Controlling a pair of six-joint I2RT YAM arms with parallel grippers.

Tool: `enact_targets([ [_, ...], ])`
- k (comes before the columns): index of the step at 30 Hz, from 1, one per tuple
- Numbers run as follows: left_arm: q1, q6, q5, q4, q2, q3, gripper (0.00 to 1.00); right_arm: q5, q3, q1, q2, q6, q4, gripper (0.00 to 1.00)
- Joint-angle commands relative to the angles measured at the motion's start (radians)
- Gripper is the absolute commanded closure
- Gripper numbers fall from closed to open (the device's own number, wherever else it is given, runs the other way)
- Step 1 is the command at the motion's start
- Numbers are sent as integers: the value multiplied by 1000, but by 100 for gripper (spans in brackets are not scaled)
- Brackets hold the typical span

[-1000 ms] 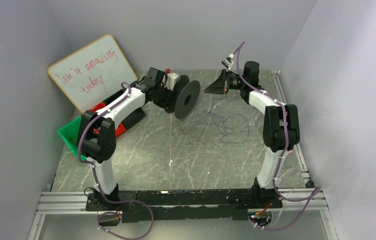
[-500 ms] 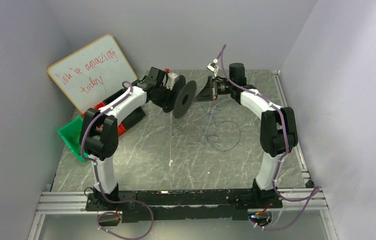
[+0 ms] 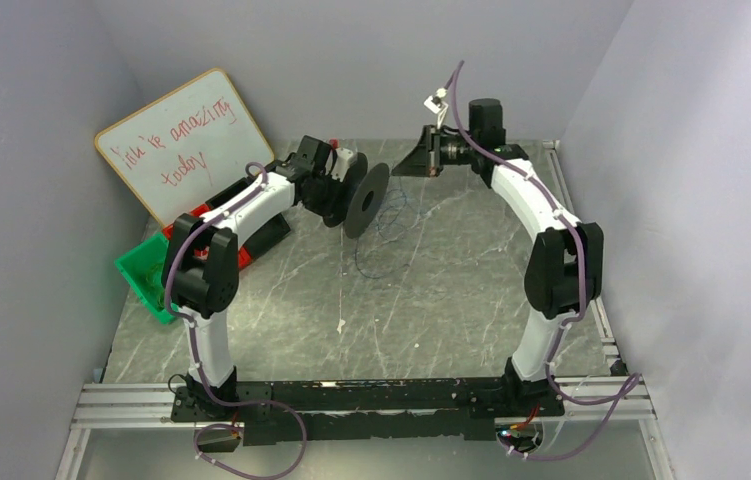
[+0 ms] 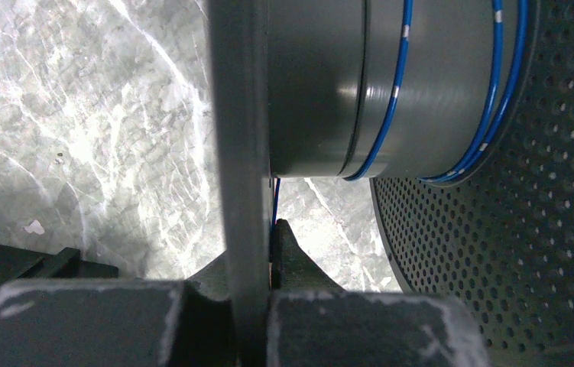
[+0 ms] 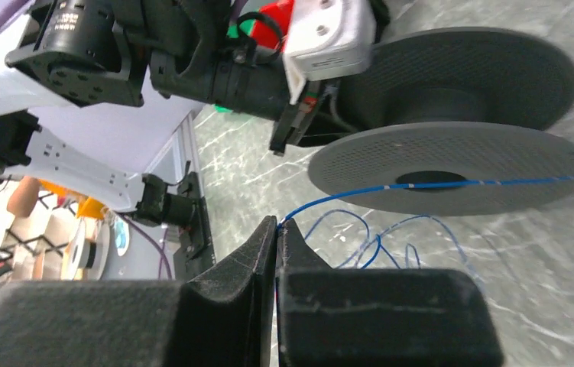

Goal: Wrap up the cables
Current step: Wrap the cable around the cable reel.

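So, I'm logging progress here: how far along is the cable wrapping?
Early on. Done: a few turns of blue wire sit on the spool hub. In hand: the left hand clamps the spool's flange, while the right hand pinches the wire, with a strand running to the spool. Left: loose loops lying on the table remain to wind.

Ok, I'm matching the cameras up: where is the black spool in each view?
Top external: spool just above centre.
Left wrist: spool fills the upper right.
Right wrist: spool at upper right.
Shared landmark: the blue wire.
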Motion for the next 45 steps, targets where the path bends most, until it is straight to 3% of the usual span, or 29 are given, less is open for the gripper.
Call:
enact_targets([
  [1, 4, -14, -36, 53, -44, 25, 98, 6, 73, -68, -43, -4, -25, 96],
  [7, 5, -18, -104, 51, -32, 33, 98, -103, 143, -108, -114, 33, -20, 96],
  [10, 5, -20, -109, 50, -29, 35, 98, -195, 116, -129, -170, 176, 139, 95],
  [13, 5, -22, -109, 51, -29, 34, 98, -273, 11, -147, -232, 552, 605, 96],
  [14, 6, -23, -109, 51, -28, 34, 98, -298, -15, -150, -240, 719, 864, 96],
  [16, 5, -23, -109, 51, -28, 34, 98, -308, -45, -154, -238, 1004, 1199, 96],
  [19, 5, -23, -109, 50, -22, 39, 98, -310, -48, -155, -229, 1215, 1434, 95],
  [33, 57, -87, -227, -23, 35, 128, 98, -323, -170, -79, -278, 1248, 1541, 91],
  [39, 137, -113, -214, -31, 27, 142, 98, -354, -193, -32, -280, 1310, 1659, 91],
  [45, 156, -129, -207, -34, 39, 153, 98, -404, -249, 65, -281, 1276, 1671, 91],
])
